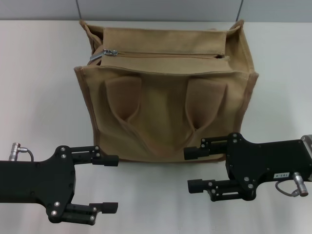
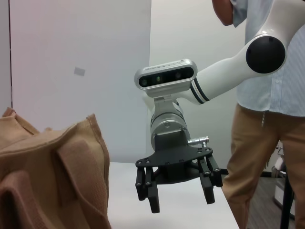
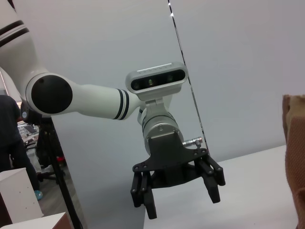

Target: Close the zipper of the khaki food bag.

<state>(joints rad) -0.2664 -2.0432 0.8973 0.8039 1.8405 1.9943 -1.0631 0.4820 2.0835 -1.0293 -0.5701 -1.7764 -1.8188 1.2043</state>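
The khaki food bag (image 1: 165, 97) stands upright in the middle of the white table, its two looped handles facing me. The zipper (image 1: 165, 54) runs across its top panel, and the silver pull tab (image 1: 109, 51) sits at the left end. My left gripper (image 1: 111, 184) is open and empty, low in front of the bag's left corner. My right gripper (image 1: 189, 169) is open and empty, just in front of the bag's lower right face. The left wrist view shows the right gripper (image 2: 181, 202) beside the bag (image 2: 52, 176). The right wrist view shows the left gripper (image 3: 182, 205).
The white table (image 1: 39, 87) extends on both sides of the bag. A grey wall runs behind it. A person (image 2: 267, 133) in a light shirt and tan trousers stands beyond the table's right edge. The bag's edge (image 3: 295, 157) shows in the right wrist view.
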